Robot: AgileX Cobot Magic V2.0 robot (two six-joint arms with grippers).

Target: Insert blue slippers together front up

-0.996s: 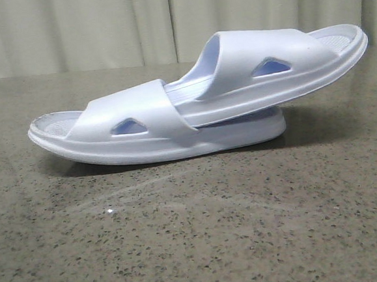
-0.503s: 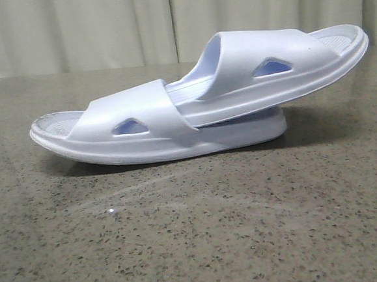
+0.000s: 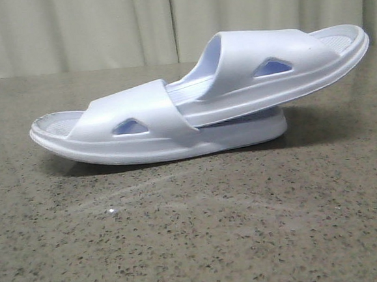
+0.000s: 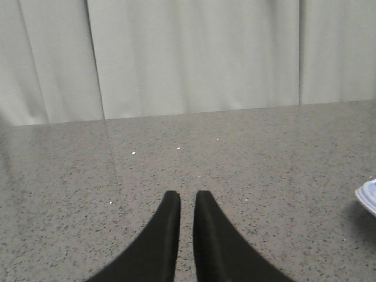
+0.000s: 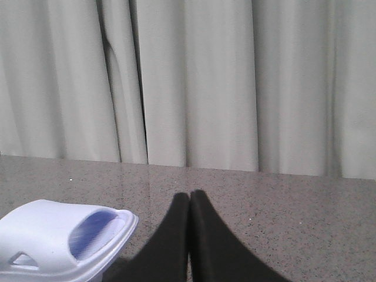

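Two pale blue-white slippers lie in the middle of the table in the front view. The lower slipper (image 3: 135, 129) rests flat on its sole. The upper slipper (image 3: 268, 69) has one end pushed under the lower one's strap and slopes up to the right. Neither gripper shows in the front view. My left gripper (image 4: 187, 195) is empty over bare table, its fingers a narrow slit apart; a slipper edge (image 4: 368, 197) shows at the frame's side. My right gripper (image 5: 189, 194) is shut and empty, with a slipper end (image 5: 53, 238) beside it, apart.
The speckled grey stone table (image 3: 196, 232) fills the foreground. A pale pleated curtain (image 3: 101, 30) hangs behind its far edge.
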